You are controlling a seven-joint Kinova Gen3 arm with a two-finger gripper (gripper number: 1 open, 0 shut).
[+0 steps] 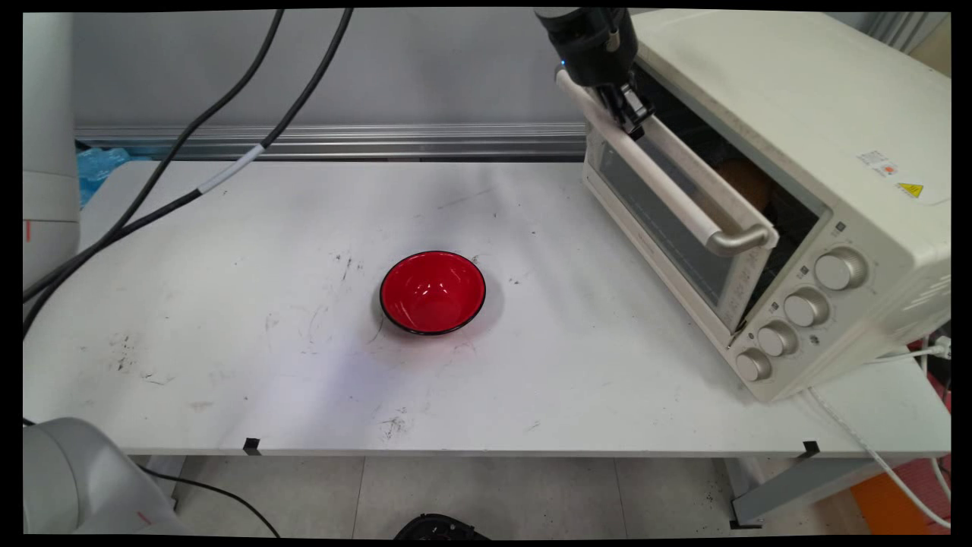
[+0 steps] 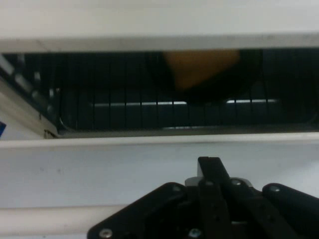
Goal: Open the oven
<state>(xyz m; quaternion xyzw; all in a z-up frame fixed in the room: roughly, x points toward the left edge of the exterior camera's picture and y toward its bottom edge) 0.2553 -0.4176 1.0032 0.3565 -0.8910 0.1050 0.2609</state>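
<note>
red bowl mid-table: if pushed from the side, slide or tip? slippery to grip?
The glossy red bowl with black rim sits upright on the white table; wide and low, so it likely slides rather than tips. Its shiny glaze suggests a slippery, rigid surface.

Glossy red bowl (image 1: 432,292); scuffed matt table (image 1: 228,342); oven's (image 1: 797,152) knobs look metallic.

Toaster oven (image 1: 790,190): its right side is cut off by the main view's edge. Inside the oven's cavity, behind the partly lowered door (image 1: 668,220), a brown-orange object (image 1: 748,182) is mostly hidden by the door and handle; in the hand view it appears as a blurred orange mass (image 2: 202,67) and cannot be identified. Gripper (image 1: 630,114): its upper body is cut off above the oven, and its fingertips, at the oven's handle (image 1: 653,171), are too obscured to judge.
</note>
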